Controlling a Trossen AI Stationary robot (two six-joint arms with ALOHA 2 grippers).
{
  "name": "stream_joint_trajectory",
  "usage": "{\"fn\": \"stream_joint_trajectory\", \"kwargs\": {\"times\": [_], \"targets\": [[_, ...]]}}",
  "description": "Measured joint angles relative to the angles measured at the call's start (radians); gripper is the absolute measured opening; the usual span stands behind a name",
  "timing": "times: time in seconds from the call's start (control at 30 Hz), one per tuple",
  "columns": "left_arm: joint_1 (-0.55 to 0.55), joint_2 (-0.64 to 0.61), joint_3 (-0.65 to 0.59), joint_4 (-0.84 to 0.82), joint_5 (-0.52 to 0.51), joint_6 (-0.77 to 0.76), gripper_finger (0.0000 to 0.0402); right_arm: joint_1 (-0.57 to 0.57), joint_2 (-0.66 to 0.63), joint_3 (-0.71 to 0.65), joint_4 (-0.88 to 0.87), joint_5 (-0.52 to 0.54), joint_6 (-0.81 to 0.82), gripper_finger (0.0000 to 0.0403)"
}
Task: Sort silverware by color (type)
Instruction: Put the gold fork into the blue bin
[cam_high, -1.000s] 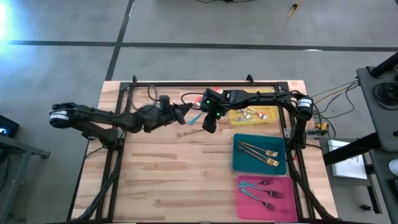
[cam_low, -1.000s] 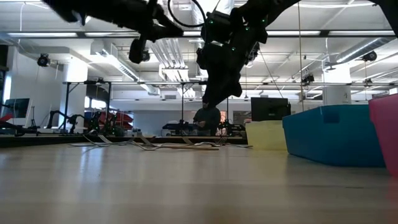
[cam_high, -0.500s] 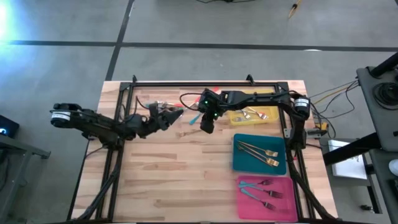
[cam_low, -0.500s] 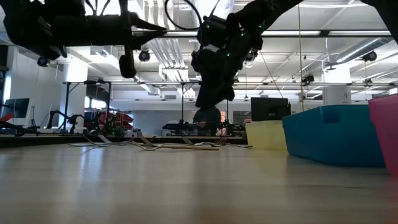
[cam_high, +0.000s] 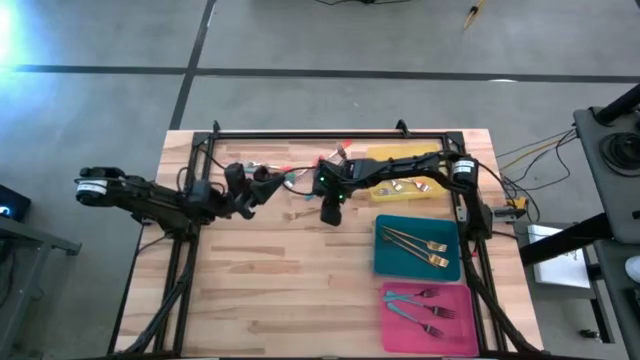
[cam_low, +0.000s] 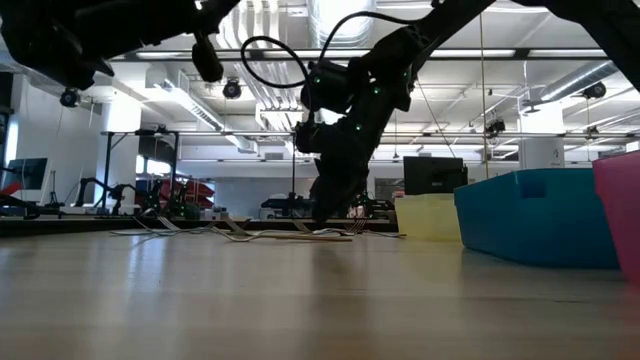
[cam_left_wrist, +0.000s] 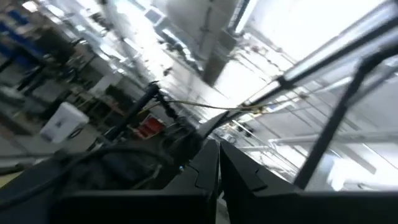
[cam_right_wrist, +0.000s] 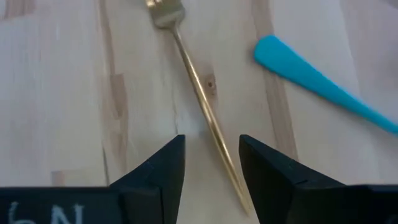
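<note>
Right wrist view: right gripper (cam_right_wrist: 211, 171) sits low over the table (cam_right_wrist: 62, 93) with a gold fork (cam_right_wrist: 199, 93) running between its fingers (cam_right_wrist: 155, 168). Jaws are apart, one each side of the handle, not touching it that I can see. Nothing held.

Risks, as I judge them:
- The fork lies at a slant to the gap and its handle runs closer to one finger. On closing, that finger could hit first and skid or spin the fork instead of pinching it.
- The handle is thin and flat on the wood. If the tips stop short of the surface, they may close above it and come up empty.
- A teal handle (cam_right_wrist: 323, 87) lies just beside. A sideways shove could knock into it.

High view: right gripper (cam_high: 331, 212) is mid-table, just off the loose silverware (cam_high: 290, 175) near the far edge. Trays sit right: yellow (cam_high: 410, 190), teal (cam_high: 390, 262) holding gold forks, pink (cam_high: 400, 328).

Left gripper (cam_high: 268, 185) waits left of the pile, fingers together, holding nothing visible.
</note>
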Motion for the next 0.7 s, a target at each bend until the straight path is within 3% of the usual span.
{"fn": "stream_joint_trajectory", "kwargs": {"times": [0.23, 0.43, 0.7], "targets": [[0.000, -0.010, 0.012, 0.011, 0.054, 0.059, 0.0000, 0.011, 0.041, 0.000, 0.051, 0.002, -0.173, 0.0126], [0.000, -0.015, 0.008, 0.012, 0.055, 0.059, 0.0000, 0.016, 0.070, 0.000, 0.116, 0.074, -0.187, 0.0123], [0.000, -0.017, 0.005, 0.010, 0.055, 0.058, 0.0000, 0.022, 0.106, 0.004, 0.126, 0.080, -0.200, 0.0111]]}}
